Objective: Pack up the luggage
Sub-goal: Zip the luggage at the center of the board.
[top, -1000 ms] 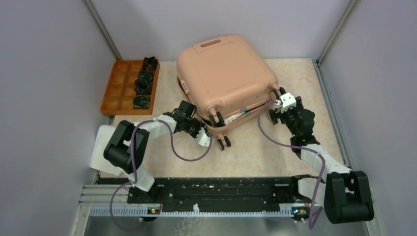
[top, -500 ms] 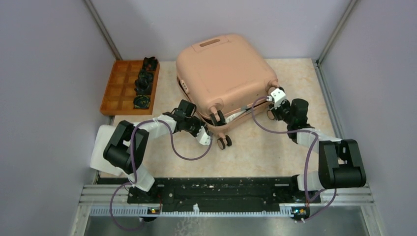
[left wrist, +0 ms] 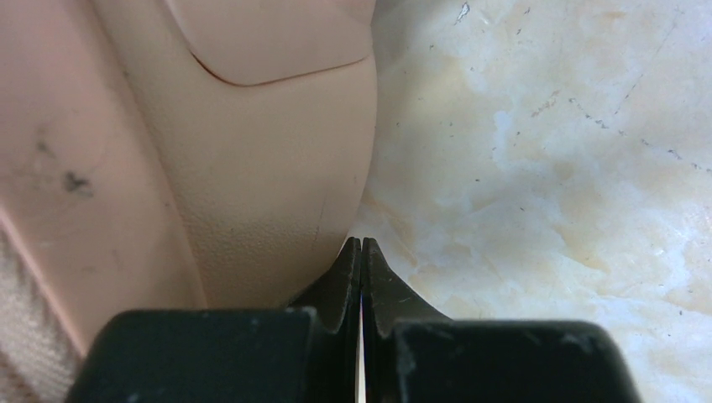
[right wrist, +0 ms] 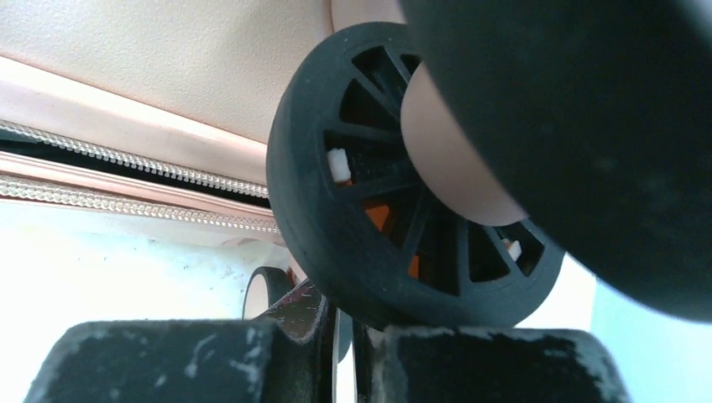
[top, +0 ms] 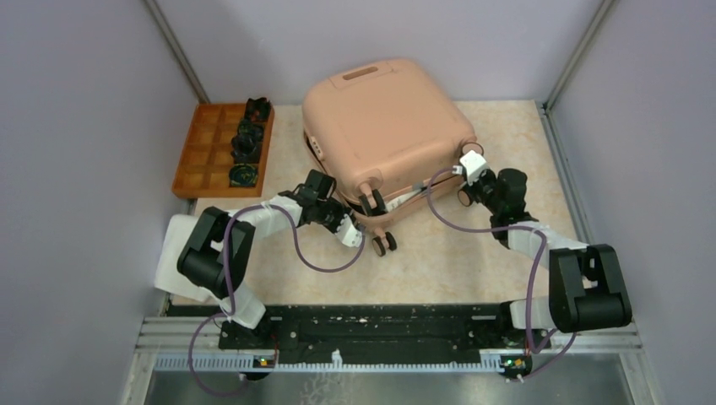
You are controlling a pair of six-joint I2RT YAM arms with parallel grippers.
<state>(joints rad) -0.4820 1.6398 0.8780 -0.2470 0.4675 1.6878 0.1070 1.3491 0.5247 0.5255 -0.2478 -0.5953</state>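
Peach-pink plastic forms the shell of the luggage (top: 384,118), which is laid flat on the marbled table (top: 507,135), toward the back and middle, with its handle end turned away from the arms and its wheels toward them. The lid is seen lowered onto the base, but along the near edge a dark gap is left and the two rows of zipper teeth (right wrist: 126,155) are parted. The packing is therefore judged to be well along, with closing not yet done: the lid is to be pressed fully down and the zipper run round. What has been put inside cannot be told, as the interior is hidden.

The left gripper (left wrist: 361,243) is pinched fully together with nothing between its fingers, its tips set against the lower shell at the near left corner. The right gripper (right wrist: 344,327) is likewise closed up, just beneath a black spoked wheel (right wrist: 395,227) at the near right corner; nothing is seen to be held by it.

Counted: one suitcase; two arms; one orange tray (top: 198,156) at the left, well apart from the case; about four black items (top: 245,148) in its right-hand column, the other compartments looking bare. At least three wheels can be made out from above.
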